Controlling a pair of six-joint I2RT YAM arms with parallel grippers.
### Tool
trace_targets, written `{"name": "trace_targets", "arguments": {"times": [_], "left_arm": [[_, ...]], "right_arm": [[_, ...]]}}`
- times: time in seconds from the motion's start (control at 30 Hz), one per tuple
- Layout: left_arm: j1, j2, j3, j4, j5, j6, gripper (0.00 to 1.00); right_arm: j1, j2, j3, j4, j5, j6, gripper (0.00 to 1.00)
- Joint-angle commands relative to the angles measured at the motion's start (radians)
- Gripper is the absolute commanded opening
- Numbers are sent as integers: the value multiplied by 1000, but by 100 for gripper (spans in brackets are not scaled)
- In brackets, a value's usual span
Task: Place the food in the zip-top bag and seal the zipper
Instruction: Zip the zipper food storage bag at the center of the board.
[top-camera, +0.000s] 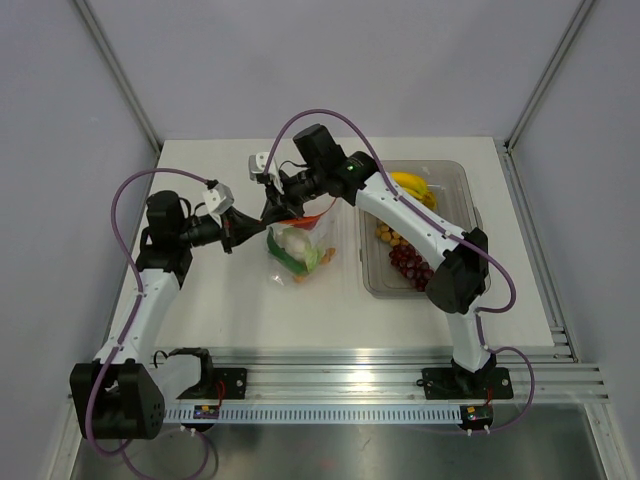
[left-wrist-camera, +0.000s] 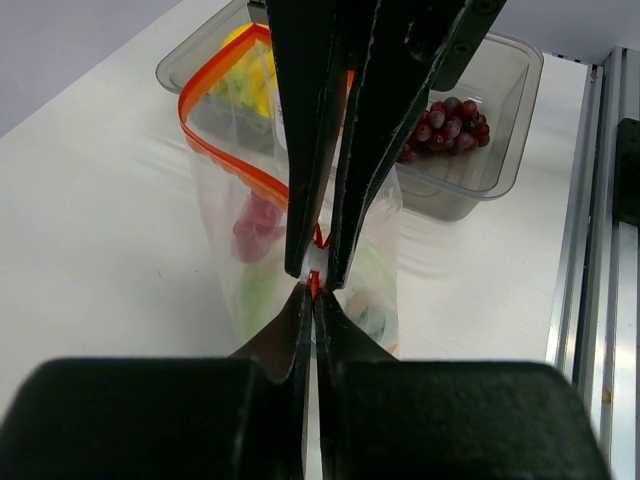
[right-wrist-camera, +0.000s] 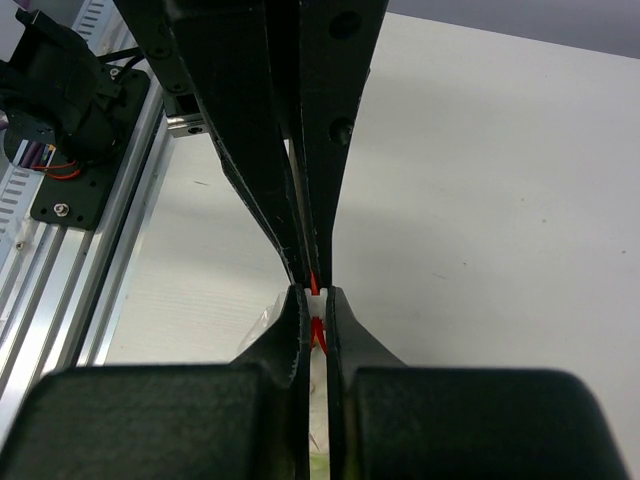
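The zip-top bag (top-camera: 300, 248) hangs between my two grippers, its bottom on the table, with a white bulb (top-camera: 293, 240) and green vegetables (top-camera: 302, 263) inside. My left gripper (top-camera: 262, 218) and right gripper (top-camera: 280, 203) meet tip to tip at the bag's mouth. In the left wrist view my left gripper (left-wrist-camera: 313, 290) is shut on the red zipper (left-wrist-camera: 225, 150), which loops open to the left. In the right wrist view my right gripper (right-wrist-camera: 314, 298) is shut on the zipper (right-wrist-camera: 316, 331) with a small white piece between its tips. More food lies in the tub: bananas (top-camera: 412, 187), a brown ball cluster (top-camera: 388, 235), grapes (top-camera: 408, 262).
The clear plastic tub (top-camera: 465, 200) stands right of the bag under the right arm's forearm. An aluminium rail (top-camera: 400, 385) runs along the near edge of the table. Grey walls enclose the table on three sides.
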Motion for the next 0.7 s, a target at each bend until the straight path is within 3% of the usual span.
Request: {"name": "trace_targets", "arguments": {"times": [0.0, 0.67], "left_arm": [[-3, -10, 12, 67, 7, 0, 0], [0, -76, -13, 138, -269, -69, 0]], "right_arm": [[7, -51, 36, -2, -22, -15, 0], [-68, -125, -51, -62, 32, -67, 0]]}}
